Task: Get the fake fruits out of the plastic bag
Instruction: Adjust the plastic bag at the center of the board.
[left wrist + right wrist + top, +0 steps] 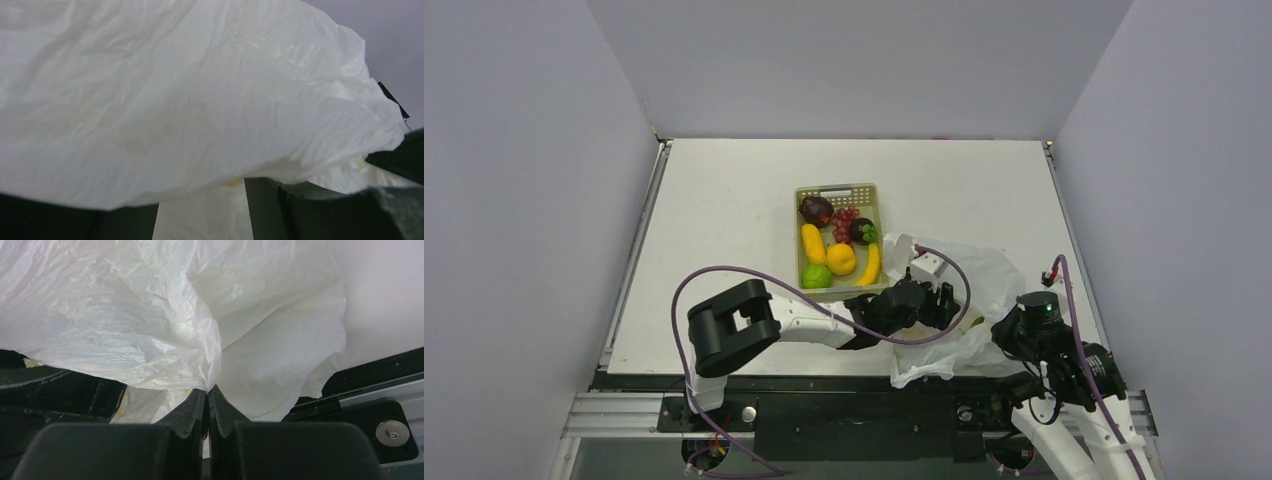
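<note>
The white plastic bag (974,285) lies crumpled at the front right of the table. My left gripper (942,306) reaches into its left side. In the left wrist view the bag (200,90) drapes over the open gripper (200,215), and a small yellow patch (235,183) shows under the film between the jaws. My right gripper (1006,336) is shut on a fold of the bag (150,315); its fingertips (202,397) pinch the film. Several fake fruits lie in the green basket (799,262), among them a dark maroon one (815,210), a green one (816,276) and a banana (870,265).
The basket stands just left of the bag, near my left arm's forearm (814,325). A purple cable (686,290) loops over the table on the left. The table's front rail (380,390) lies right beside my right gripper.
</note>
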